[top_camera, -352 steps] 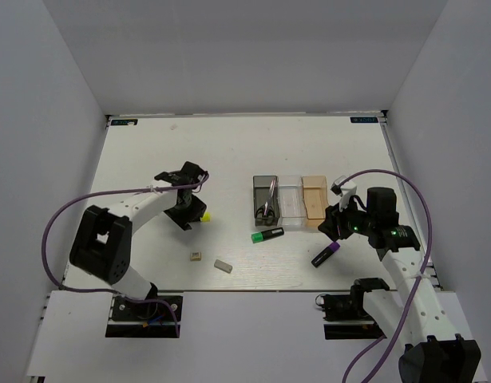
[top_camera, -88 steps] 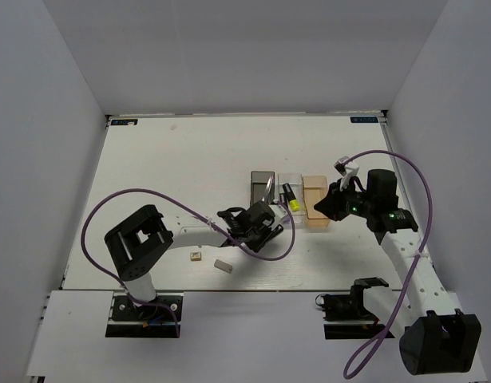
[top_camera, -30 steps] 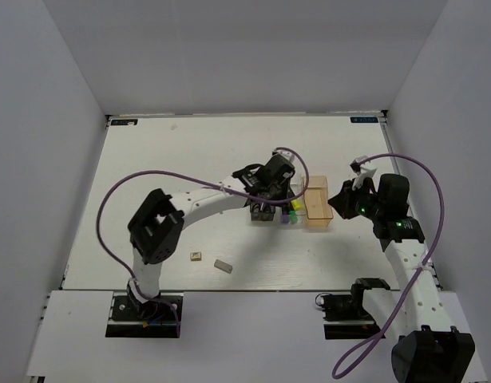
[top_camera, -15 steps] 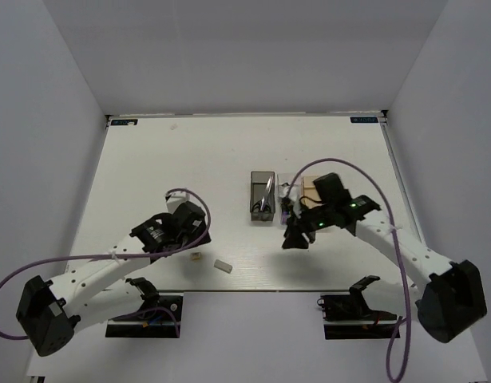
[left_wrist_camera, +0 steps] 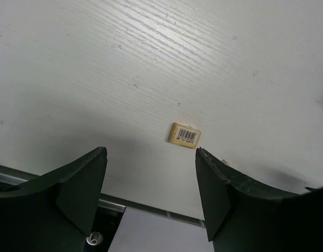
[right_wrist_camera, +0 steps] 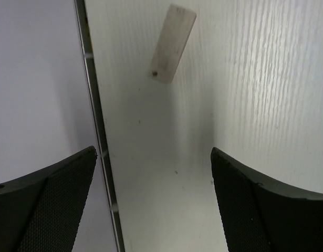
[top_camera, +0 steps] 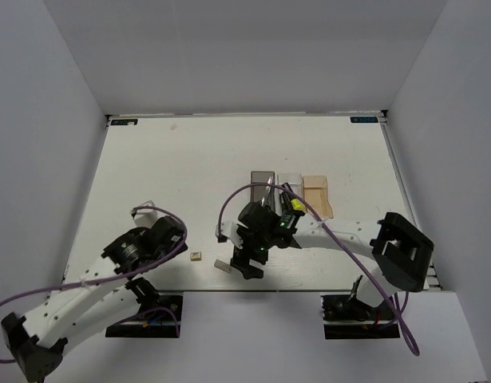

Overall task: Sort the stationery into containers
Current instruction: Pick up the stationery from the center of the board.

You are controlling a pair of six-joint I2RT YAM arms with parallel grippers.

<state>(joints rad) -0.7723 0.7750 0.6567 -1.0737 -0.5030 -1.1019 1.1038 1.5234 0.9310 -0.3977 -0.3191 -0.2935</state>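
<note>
Targeting erasers: left gripper [left_wrist_camera: 149, 152] spread over beige eraser [left_wrist_camera: 185, 135], right gripper [right_wrist_camera: 153, 152] spread near grey eraser [right_wrist_camera: 173, 43]; next, lower and pinch.

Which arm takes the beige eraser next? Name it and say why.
Left. The left fingers stand open with the beige eraser on the table between them in the wrist view; the right fingers face the grey eraser instead.
</note>
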